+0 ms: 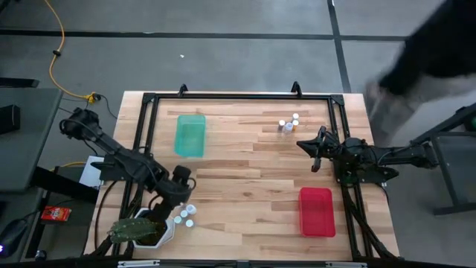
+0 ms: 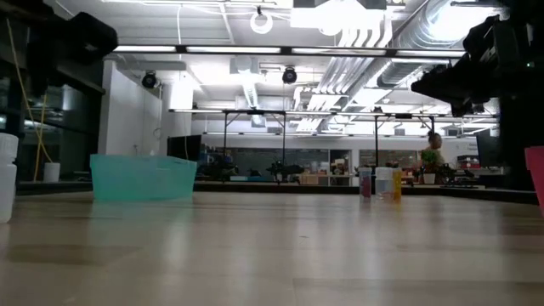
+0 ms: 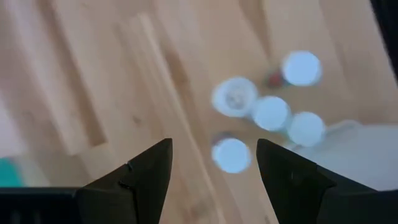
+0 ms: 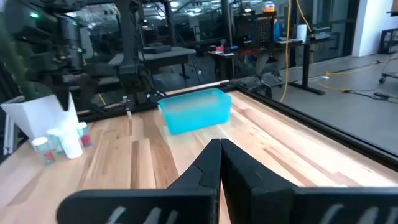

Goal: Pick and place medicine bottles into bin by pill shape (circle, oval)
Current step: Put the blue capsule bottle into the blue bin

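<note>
Several small white-capped medicine bottles (image 1: 186, 217) stand upright on the table near its front left, beside a white pot with a cactus (image 1: 145, 228). My left gripper (image 1: 183, 187) hovers above them, open. In its wrist view (image 3: 214, 155) one cap (image 3: 231, 154) lies between the fingers, lower down, with the other caps (image 3: 271, 113) beyond it. A second group of bottles (image 1: 288, 124) stands at the far right and also shows in the low view (image 2: 379, 183). My right gripper (image 1: 312, 151) is shut and empty (image 4: 219, 155) above the table's right side.
A teal bin (image 1: 190, 135) stands at the far left of the table and a red bin (image 1: 316, 211) at the near right. A black frame (image 1: 238, 97) runs round the table. A person (image 1: 428, 56) moves past beyond the far right corner.
</note>
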Tool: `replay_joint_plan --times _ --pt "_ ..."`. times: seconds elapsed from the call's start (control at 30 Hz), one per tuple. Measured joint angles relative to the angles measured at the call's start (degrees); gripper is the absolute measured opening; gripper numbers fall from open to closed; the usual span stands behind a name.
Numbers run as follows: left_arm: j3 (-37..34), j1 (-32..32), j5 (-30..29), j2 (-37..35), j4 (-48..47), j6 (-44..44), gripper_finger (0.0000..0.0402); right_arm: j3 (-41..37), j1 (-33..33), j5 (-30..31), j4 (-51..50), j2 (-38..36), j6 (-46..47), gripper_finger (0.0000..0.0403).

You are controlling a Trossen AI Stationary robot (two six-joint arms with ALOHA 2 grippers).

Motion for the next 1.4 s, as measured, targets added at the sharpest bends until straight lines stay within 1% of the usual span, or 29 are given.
replay_joint_plan --times 0.3,0.5,0.6,0.7,0.83,0.93,0.97,1.07,1.13,1.2,1.3,1.4 --pt "0.2 -3.2 -0.3 6.0 -1.1 2.6 0.0223 0.0 0.0 0.1 -0.9 0.0 0.0 0.0000" --pt "0.2 -3.4 -1.5 6.4 -1.0 2.9 0.0223 0.0 0.0 0.1 -1.3 0.0 0.0 0.0000" --pt "0.0 -2.7 -1.7 5.5 -0.7 0.6 0.0223 0.0 0.0 0.1 -1.5 0.0 0.0 0.0000" --pt "-0.3 -0.8 -2.3 5.4 0.2 -3.2 0.0223 0.0 0.0 0.2 -1.6 0.0 0.0 0.0000" --pt "0.2 1.7 -2.2 5.1 0.3 -5.7 0.0223 0.0 0.0 1.4 -1.7 0.1 0.0 0.0000" --pt "1.4 3.6 -1.3 5.7 0.4 -9.4 0.0223 0.0 0.0 1.6 -2.0 0.0 0.0 0.0000" --pt "1.6 4.2 -0.9 5.8 0.0 -11.8 0.0223 0.0 0.0 1.7 -2.1 0.0 0.0 0.0000" --pt "2.9 6.3 -0.3 5.8 -1.1 -23.6 0.0223 0.0 0.0 1.6 -2.4 0.0 0.0 0.0000" --pt "3.4 7.7 1.2 5.8 -2.1 -31.1 0.0223 0.0 0.0 1.7 -2.5 0.0 0.0 0.0000" --pt "3.7 8.4 2.9 5.7 -2.8 -36.7 0.0223 0.0 0.0 1.7 -2.5 0.0 0.0 0.0000" --pt "3.8 7.8 5.4 6.3 -2.7 -40.8 0.0223 0.0 0.0 1.7 -3.1 0.0 0.0 0.0000" --pt "3.8 7.0 7.1 8.1 -3.1 -42.8 0.0223 0.0 0.0 1.7 -3.7 0.0 0.0 0.0000"
